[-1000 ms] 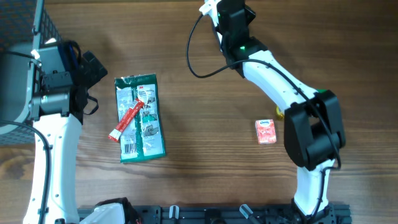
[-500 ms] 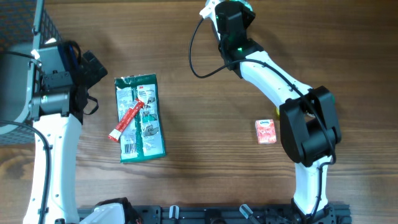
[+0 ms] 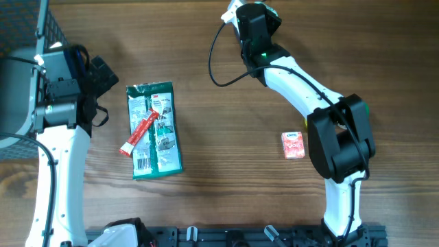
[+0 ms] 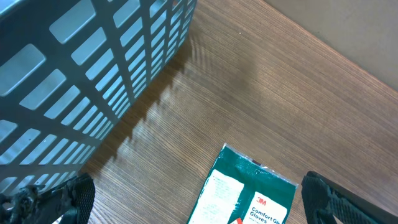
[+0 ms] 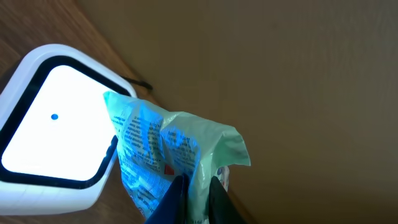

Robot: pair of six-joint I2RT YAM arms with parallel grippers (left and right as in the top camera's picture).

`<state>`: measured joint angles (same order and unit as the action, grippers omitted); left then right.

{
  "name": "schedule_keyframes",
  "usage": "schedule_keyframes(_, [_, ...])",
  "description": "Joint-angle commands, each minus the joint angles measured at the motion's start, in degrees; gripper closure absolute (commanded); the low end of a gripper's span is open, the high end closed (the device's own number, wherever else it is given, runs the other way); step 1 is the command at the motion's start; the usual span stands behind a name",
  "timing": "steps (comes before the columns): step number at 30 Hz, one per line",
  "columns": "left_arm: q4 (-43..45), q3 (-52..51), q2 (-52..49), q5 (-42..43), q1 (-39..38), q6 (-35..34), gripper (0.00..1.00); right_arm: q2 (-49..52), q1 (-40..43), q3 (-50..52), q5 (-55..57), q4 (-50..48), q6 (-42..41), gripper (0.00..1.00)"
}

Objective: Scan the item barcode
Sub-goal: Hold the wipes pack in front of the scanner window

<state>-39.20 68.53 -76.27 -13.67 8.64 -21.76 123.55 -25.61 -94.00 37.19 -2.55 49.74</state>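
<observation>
The packet [image 5: 168, 149] is pale green with blue print and crumpled at its top. It hangs in the right gripper [image 5: 194, 194], whose jaws are pinched almost together on its lower edge. In the right wrist view the printed face lies just beside the right edge of the scanner [image 5: 56, 143], overlapping that corner. I cannot tell whether the two touch. The scanner is a white box with a dark rim around a bright white window, and a small blue dot shows on the window. From overhead the right arm reaches to the far edge of the table [image 3: 226, 137], and its gripper is there next to the white mount of its own camera. A black cable [image 3: 214, 65] loops down from that spot across the wood.

The left gripper [image 3: 101, 92] is well apart from all this, at the left side of the table. Its jaws are spread fully and nothing is between them. In the left wrist view its dark fingers [image 4: 339, 199] sit at the bottom corners, with the basket [image 4: 74, 81] of grey lattice above them at the left. A green gloves pack [image 3: 155, 130] lies flat just to the right of that gripper. A red sachet [image 3: 139, 132] rests slantwise across its left edge. A small orange-red tissue pack [image 3: 293, 145] lies on the wood beside the right arm's lower link.
</observation>
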Motion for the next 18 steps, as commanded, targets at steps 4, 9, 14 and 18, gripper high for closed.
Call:
schedule_keyframes(4, [0.2,0.2,0.0,-0.3,0.2,0.5,0.00,0.9,-0.1,0.0,2.3,-1.9,-3.1,0.96])
schedule_keyframes(9, [0.2,0.2,0.0,-0.3,0.2,0.5,0.00,2.1,0.1,0.0,2.3,-2.4,-5.3,0.96])
schedule_keyframes(14, [0.2,0.2,0.0,-0.3,0.2,0.5,0.00,4.2,0.0,0.0,2.8,-2.5,-5.3,0.96])
schedule_keyframes(18, [0.2,0.2,0.0,-0.3,0.2,0.5,0.00,4.2,-0.4,0.0,2.2,-2.3,-4.3,0.96])
